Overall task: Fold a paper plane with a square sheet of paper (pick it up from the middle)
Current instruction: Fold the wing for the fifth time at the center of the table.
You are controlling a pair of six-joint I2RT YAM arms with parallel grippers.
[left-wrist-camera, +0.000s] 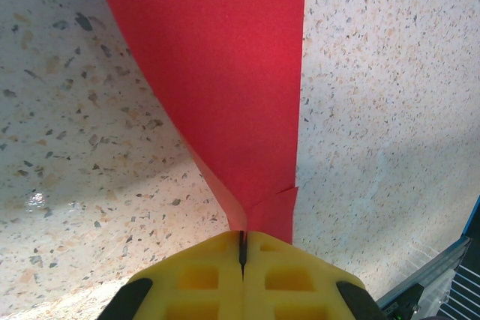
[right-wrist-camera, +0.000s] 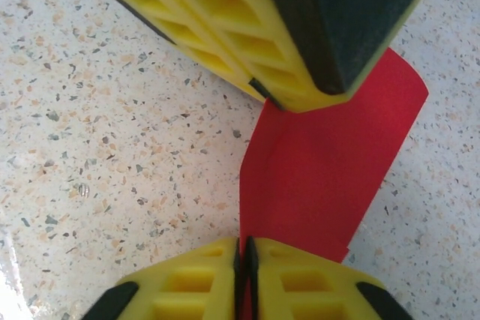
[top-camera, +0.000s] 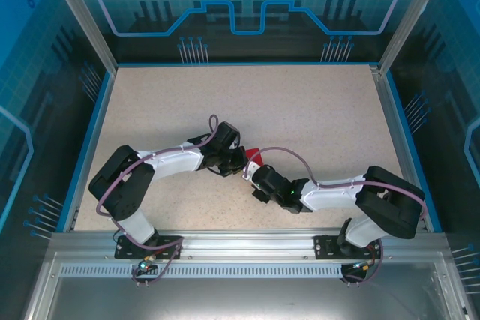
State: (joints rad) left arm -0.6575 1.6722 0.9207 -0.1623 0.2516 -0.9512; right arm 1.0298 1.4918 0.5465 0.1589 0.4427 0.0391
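Closed tight, the left gripper [left-wrist-camera: 241, 241] pinches the narrow end of the red sheet of paper [left-wrist-camera: 225, 73] between its yellow jaws. The right gripper [right-wrist-camera: 245, 249] is still closing, on the opposite edge. The sheet, curved and creased, hangs between them over the speckled table [top-camera: 315, 110], near its middle.

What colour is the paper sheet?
The paper sheet is plain bright red, clearest in the left wrist view.

We've got a speckled beige tabletop [top-camera: 315, 110] with a glare patch [left-wrist-camera: 34, 200] in the left wrist view. Blue trim [top-camera: 88, 140] on its left, far and right edges; an aluminium rail [top-camera: 247, 241] along the near edge carries both arm bases [top-camera: 150, 243].
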